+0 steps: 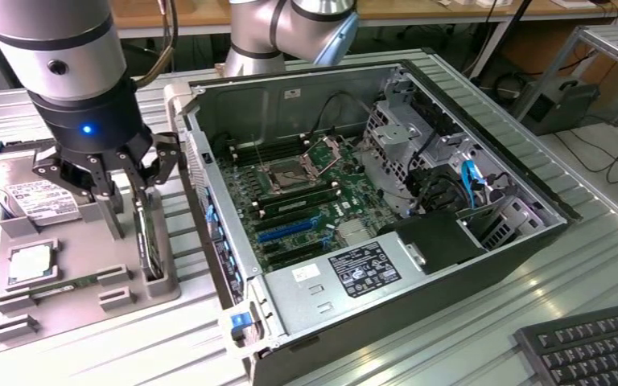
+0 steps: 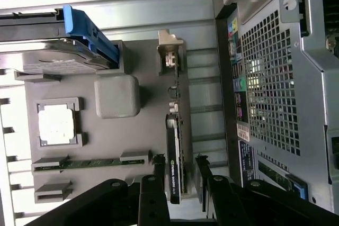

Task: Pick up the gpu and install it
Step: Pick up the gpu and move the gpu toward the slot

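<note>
Gripper (image 2: 181, 181) spread open, straddling one end of the gpu (image 2: 174, 152), gaps either side. One gpu, on edge in tray (image 2: 106, 141), long axis parallel to computer case (image 2: 275, 78), bracket at far end. One hard drive (image 2: 47, 59), one processor (image 2: 57, 124).

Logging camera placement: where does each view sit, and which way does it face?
Exterior view: off the arm, high up, looking down at the open computer case and grey parts tray; arm and gripper show.
Wrist view: on the wrist, looking along the open fingers straddling the gpu.
Both share gpu, parts tray, processor, computer case.
</note>
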You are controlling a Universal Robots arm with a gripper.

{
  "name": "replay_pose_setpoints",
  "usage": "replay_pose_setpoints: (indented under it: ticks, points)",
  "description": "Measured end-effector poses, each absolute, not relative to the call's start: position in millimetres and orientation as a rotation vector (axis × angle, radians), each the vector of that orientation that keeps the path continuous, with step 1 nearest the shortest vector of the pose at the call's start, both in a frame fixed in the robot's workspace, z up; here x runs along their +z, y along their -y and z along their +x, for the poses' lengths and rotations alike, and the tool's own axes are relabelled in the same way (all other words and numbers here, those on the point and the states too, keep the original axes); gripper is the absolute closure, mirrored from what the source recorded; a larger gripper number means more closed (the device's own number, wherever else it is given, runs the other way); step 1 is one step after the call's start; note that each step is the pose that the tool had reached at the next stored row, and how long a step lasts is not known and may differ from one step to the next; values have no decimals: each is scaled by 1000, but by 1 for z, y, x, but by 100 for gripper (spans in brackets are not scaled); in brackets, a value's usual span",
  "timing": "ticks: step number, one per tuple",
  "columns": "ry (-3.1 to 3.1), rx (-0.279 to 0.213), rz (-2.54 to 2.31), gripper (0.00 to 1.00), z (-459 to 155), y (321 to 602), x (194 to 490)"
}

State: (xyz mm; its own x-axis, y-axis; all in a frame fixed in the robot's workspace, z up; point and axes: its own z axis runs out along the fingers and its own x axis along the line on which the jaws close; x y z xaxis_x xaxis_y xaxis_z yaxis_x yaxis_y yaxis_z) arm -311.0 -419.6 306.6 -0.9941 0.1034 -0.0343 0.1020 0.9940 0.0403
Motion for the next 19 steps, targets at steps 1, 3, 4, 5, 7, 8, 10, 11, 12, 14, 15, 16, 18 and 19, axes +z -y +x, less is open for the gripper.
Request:
replay_pose_setpoints:
  ticks: [1,3,4,5,7,8,10,11,12,14,15,16,18,19]
  points:
    - [-3100,60,160,64,-311,420,305]
    - [-3099,60,161,64,-312,420,301]
    - [-3099,60,161,64,-312,420,299]
    - [-3098,60,162,64,-312,420,296]
    - [-3097,60,161,64,-312,420,291]
    - [-3096,60,162,64,-312,420,289]
    - [-3095,60,161,64,-312,420,285]
    - [-3095,60,161,64,-312,420,283]
    - [-3094,60,161,64,-313,420,281]
    - [-3094,60,161,64,-313,419,278]
    - [-3093,60,161,64,-313,419,276]
    - [-3093,60,161,64,-313,419,274]
    - [-3092,60,161,64,-313,418,271]
    - [-3092,60,161,64,-313,417,268]
